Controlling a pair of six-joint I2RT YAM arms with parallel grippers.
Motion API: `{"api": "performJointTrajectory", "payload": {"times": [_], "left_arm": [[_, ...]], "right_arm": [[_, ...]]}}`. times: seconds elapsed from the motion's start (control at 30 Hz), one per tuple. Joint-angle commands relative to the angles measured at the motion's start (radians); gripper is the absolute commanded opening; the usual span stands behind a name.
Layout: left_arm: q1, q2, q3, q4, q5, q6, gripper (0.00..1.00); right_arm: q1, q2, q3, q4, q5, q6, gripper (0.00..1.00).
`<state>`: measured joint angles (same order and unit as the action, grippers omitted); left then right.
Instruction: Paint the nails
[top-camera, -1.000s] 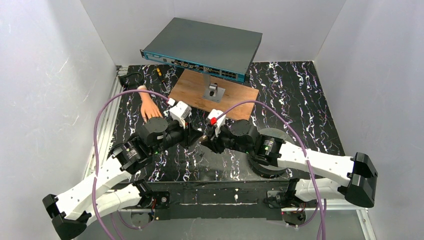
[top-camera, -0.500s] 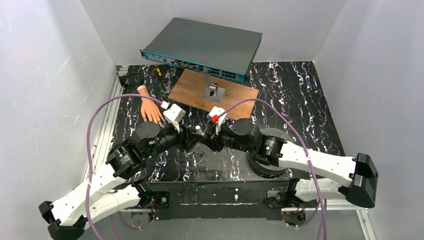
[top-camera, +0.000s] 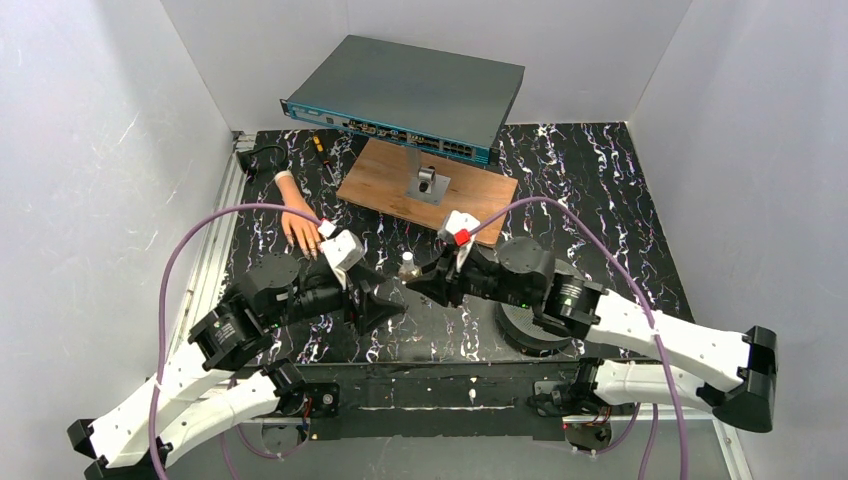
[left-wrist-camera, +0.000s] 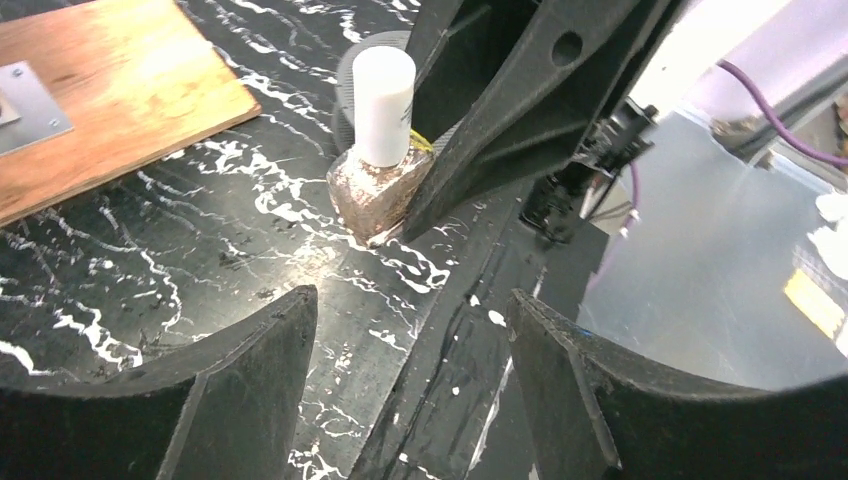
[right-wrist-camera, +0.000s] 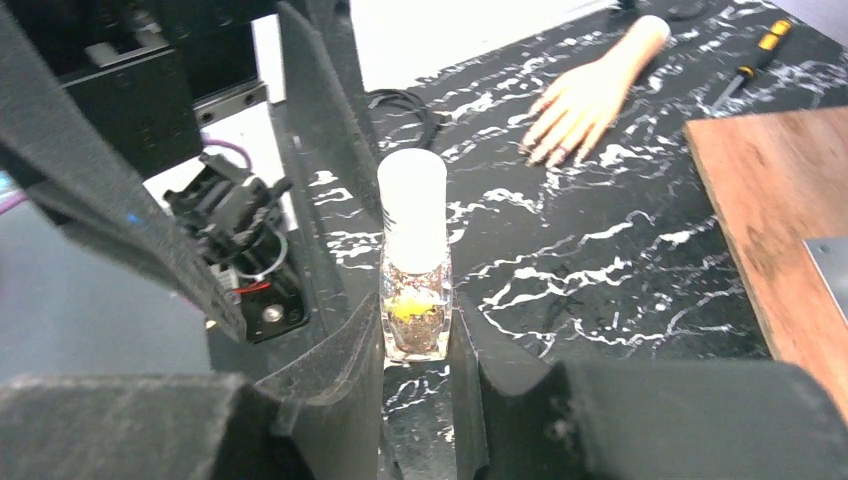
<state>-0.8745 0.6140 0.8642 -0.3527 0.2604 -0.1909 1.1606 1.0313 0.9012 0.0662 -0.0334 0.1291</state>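
Note:
The peach mannequin hand (top-camera: 298, 224) lies flat at the back left of the black marbled table, its fingers toward the arms. In the right wrist view the hand (right-wrist-camera: 588, 95) shows its tiny nails (right-wrist-camera: 547, 150) at the fingertips. A small glittery bottle (top-camera: 407, 268) with a white cap is held upright above mid-table. My right gripper (right-wrist-camera: 415, 312) is shut on the glass body of the bottle (right-wrist-camera: 413, 300). My left gripper (left-wrist-camera: 410, 295) is open and empty. It sits a short way left of the bottle (left-wrist-camera: 380, 185) and does not touch it.
A grey network switch (top-camera: 410, 95) sits on a metal stand over a wooden board (top-camera: 385, 190) at the back. A screwdriver and a black cable (top-camera: 262, 155) lie behind the hand. An aluminium rail (top-camera: 215, 260) runs along the left edge.
My left gripper opened and drew back to the left, away from the bottle. My right arm shifted slightly right, keeping the bottle in its grip.

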Motion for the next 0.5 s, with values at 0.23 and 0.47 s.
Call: {"api": "performJointTrajectory", "payload": {"times": [0.23, 0.47], "left_arm": [[-0.004, -0.029, 0.083, -0.02, 0.349, 0.112, 0.74], [-0.005, 0.02, 0.065, 0.12, 0.454, 0.045, 0.68]], "right_arm": [[0.002, -0.157, -0.063, -0.023, -0.437, -0.053, 0.01], [0.002, -0.151, -0.028, -0.047, -0.543, -0.062, 0.01]]}}
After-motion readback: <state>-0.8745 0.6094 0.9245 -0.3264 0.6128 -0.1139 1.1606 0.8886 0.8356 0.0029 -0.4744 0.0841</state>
